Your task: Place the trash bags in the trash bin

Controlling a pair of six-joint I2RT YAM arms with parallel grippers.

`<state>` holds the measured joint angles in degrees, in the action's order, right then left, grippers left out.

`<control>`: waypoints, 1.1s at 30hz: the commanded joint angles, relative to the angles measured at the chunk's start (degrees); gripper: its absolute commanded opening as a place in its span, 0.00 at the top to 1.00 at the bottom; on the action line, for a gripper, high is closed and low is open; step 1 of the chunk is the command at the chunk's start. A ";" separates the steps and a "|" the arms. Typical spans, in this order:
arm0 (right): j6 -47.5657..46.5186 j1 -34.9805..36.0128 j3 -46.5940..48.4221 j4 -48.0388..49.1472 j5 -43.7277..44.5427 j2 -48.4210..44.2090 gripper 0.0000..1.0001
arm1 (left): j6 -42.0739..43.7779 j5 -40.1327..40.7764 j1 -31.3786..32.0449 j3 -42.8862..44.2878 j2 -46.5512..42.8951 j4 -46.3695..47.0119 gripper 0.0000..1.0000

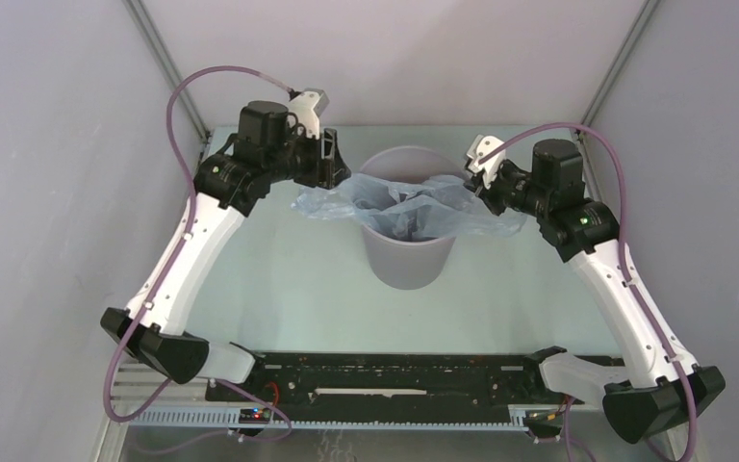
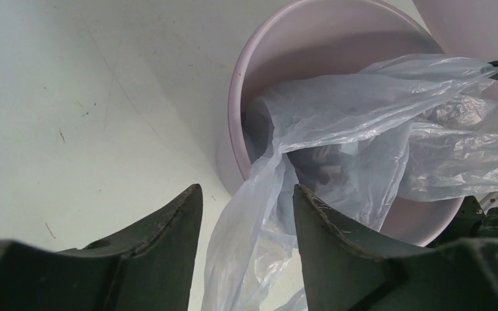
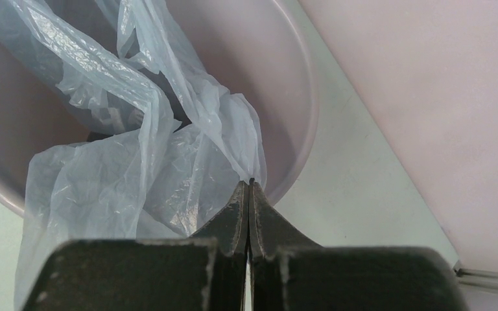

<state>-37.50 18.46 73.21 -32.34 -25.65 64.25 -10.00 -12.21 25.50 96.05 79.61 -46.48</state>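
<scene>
- The trash bag [image 1: 414, 204] lies stretched left to right across the mouth of the trash bin [image 1: 409, 265]. Its middle sags inside and both ends spill over the rim.
- The right gripper [image 3: 251, 188] is pinched tight on the bag's right edge, just above the rim.
- The left gripper [image 2: 246, 194] stands parted at the left rim. A strand of bag hangs loose between its fingers, unclamped.
- Each end likely needs carrying inward and down toward the bin's centre.
- The bag is thin, pale blue, translucent, crinkled and glossy.

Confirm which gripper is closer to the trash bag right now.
Right. The right gripper is shut on the trash bag edge at the trash bin rim. The left gripper is open just outside the rim, a loose bag end hanging between its fingers; contact unclear.
</scene>
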 commanded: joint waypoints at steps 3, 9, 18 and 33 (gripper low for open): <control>1.54 -0.35 0.63 1.83 -0.28 -1.19 1.00 | 0.16 -1.53 0.47 0.60 1.84 0.98 0.49; 2.39 -0.53 0.63 2.27 -0.88 -0.50 1.00 | 0.80 -3.06 0.69 -1.37 1.53 0.66 0.41; 4.52 -0.95 0.68 3.61 -1.91 0.27 1.00 | 0.18 -2.18 0.74 -0.60 3.12 0.60 0.76; 33.79 -5.94 1.38 13.13 -1.19 5.97 1.00 | -15.20 0.80 -1.92 -2.68 4.86 8.72 1.00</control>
<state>-13.34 13.52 73.21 -23.27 -26.72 68.73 -18.72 -10.70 24.77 94.43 82.96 -42.35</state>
